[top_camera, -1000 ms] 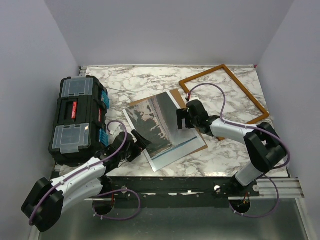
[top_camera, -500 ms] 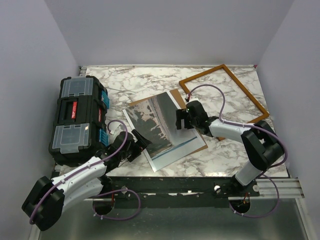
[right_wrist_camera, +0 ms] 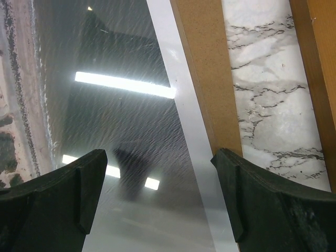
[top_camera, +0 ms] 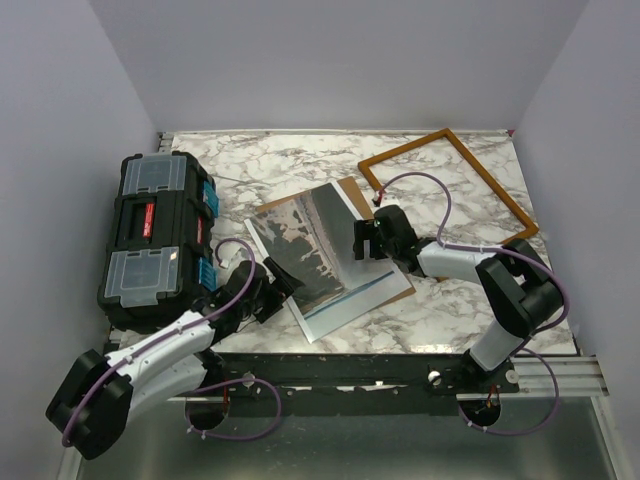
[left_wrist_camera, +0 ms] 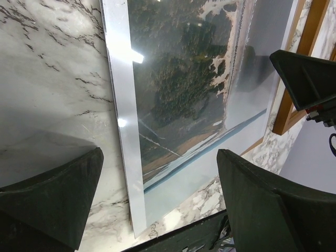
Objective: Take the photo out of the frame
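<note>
The photo (top_camera: 315,260) lies flat, out of the frame (top_camera: 455,185). The left gripper (top_camera: 283,284) and right gripper (top_camera: 362,240) are wide open, holding nothing. Best to pinch only its pale edge.

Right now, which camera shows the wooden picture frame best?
The top external view: most of the empty frame shows, lying on the table beyond the photo. The left wrist view catches only a strip at its right edge; the right wrist view, one rail at its right edge.

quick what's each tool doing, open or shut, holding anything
Left tool: open, holding nothing, over the photo's edge.
Right tool: open, holding nothing, over the photo.
</note>
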